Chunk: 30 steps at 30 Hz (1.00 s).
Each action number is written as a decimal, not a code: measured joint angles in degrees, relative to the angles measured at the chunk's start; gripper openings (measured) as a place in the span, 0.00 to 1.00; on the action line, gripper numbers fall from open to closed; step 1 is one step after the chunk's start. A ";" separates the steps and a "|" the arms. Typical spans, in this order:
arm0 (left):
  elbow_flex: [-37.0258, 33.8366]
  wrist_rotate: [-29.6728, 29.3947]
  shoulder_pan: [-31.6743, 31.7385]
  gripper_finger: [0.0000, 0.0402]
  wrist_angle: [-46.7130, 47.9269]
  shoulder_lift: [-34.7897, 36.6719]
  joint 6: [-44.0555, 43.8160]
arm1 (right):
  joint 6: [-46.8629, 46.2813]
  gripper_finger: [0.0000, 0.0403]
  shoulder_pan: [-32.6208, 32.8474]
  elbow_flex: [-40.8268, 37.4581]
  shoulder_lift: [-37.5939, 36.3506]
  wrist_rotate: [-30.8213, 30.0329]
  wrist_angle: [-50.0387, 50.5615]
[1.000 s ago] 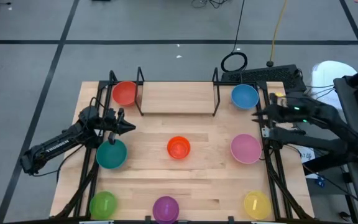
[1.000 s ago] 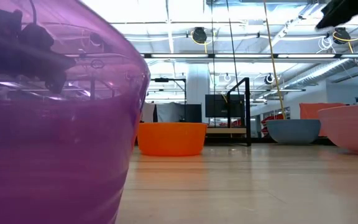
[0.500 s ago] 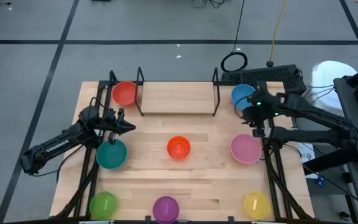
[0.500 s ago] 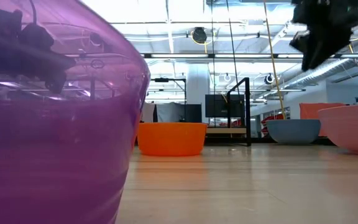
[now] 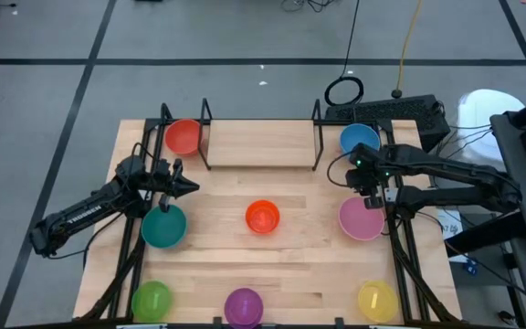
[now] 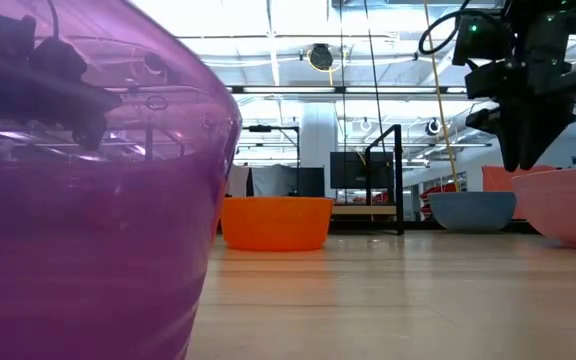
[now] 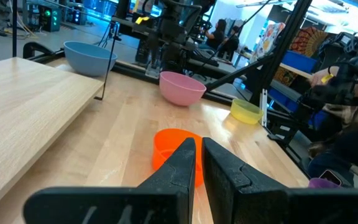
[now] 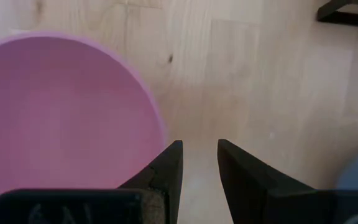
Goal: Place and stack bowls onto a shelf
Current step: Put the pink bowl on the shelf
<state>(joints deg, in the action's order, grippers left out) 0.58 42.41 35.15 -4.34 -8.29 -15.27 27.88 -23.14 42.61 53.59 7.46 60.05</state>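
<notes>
The worktop (image 5: 299,256) is pale blond wood, and the shelf (image 5: 259,144) at twelve o'clock pairs a like-coloured board with thin black rods. Eight plain bowls sit around it: red bowl (image 5: 183,137), blue bowl (image 5: 357,140), pink bowl (image 5: 360,219), orange bowl (image 5: 262,217), teal bowl (image 5: 163,227), green bowl (image 5: 151,299), purple bowl (image 5: 243,306), yellow bowl (image 5: 376,299). Both arms are dark, and the floor (image 5: 199,55) is grey with black lines.

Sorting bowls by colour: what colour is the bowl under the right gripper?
Pink: the small round plastic bowl, clearest in the right wrist view.

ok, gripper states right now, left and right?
Left gripper: nearly shut, holding nothing, above the teal bowl.
Right gripper: open, empty, over the table by the pink bowl.
</notes>
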 joint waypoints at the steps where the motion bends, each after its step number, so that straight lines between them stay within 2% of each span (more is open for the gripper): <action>1: 0.00 0.00 -0.01 0.08 0.00 0.00 0.00 | -0.01 0.23 0.00 0.00 0.07 0.00 -0.04; 14: 0.00 0.00 0.00 0.08 0.00 0.00 0.00 | -3.17 0.23 0.00 0.00 1.85 1.77 2.89; 23: 0.00 0.00 -0.01 0.08 0.00 0.00 0.00 | -3.19 0.23 0.00 0.00 6.99 1.91 2.64; 30: 0.00 0.00 0.00 0.08 0.00 0.00 0.01 | -3.19 0.23 0.00 -0.02 11.17 5.02 2.26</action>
<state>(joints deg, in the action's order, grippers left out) 0.58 42.41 35.14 -4.34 -8.29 -15.25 24.69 -23.14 42.59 64.76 12.48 62.31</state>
